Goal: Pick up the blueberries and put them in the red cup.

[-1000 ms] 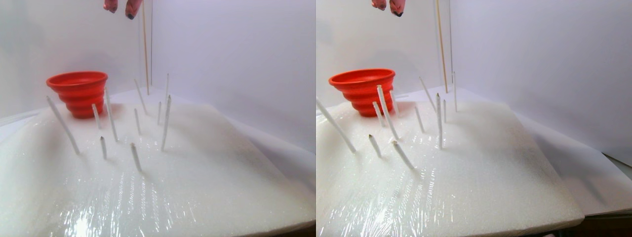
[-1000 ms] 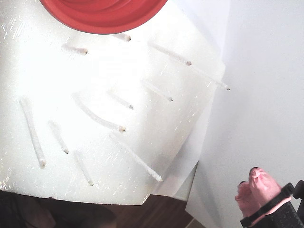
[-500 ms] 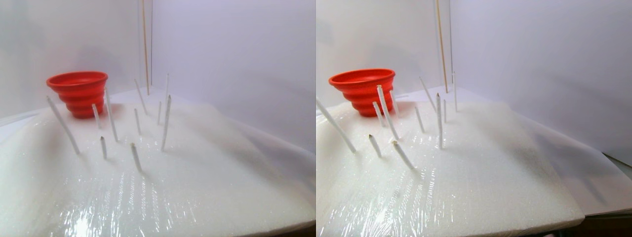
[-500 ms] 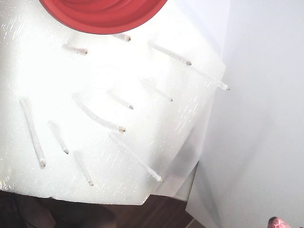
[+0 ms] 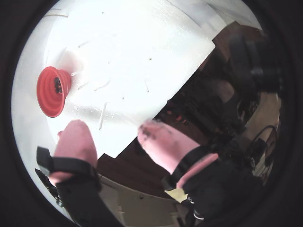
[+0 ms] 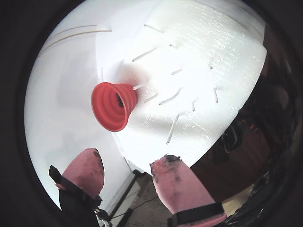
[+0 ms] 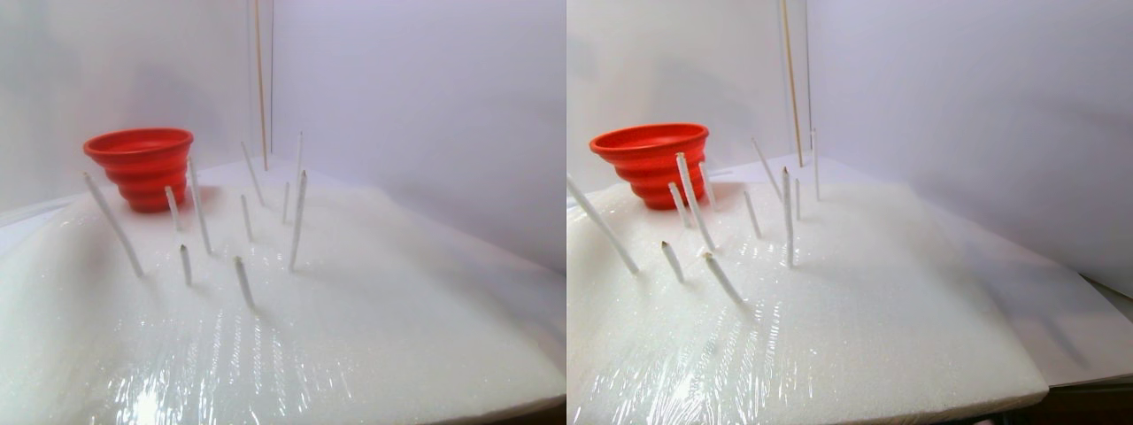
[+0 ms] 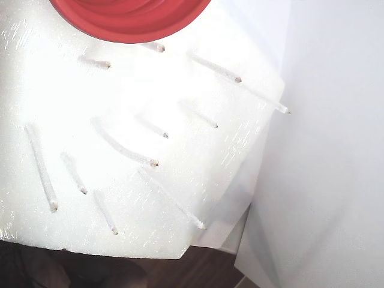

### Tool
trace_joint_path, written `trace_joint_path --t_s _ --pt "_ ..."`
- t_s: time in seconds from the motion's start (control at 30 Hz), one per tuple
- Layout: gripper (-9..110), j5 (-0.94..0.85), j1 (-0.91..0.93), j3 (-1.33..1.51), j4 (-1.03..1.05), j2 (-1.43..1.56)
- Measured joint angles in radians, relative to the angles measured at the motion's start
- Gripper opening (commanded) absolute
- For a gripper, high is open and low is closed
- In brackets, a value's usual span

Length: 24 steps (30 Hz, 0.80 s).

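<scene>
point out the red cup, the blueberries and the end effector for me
red cup (image 6: 108, 113): a wrist view, on its ribbed outer wall.
blueberries (image 5: 57, 85): a wrist view, on the dark cluster inside the cup.
end effector (image 6: 129, 171): a wrist view, midway between the two pink fingertips, which stand apart.

White foam slab, plastic-wrapped, glossy, w/ thin white sticks stuck in it at angles. The red cup stands on slab's far left, stereo pair view.

The ridged round red plastic cup is cut by the fixed view's top edge; inside it, the dark blue-black berries show only in the wrist views.
</scene>
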Motion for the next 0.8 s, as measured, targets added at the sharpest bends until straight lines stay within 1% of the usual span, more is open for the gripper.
trace_joint_path --t_s 0.13,0.37,0.6,0.8 --pt "20 0.101 0.018 -0.103 0.1 0.0" --pt "20 0.221 0.032 -0.279 0.256 0.002" --pt "20 0.311 0.04 -0.428 0.368 -0.025" --pt "19 0.333 0.034 -0.448 0.407 -0.012"
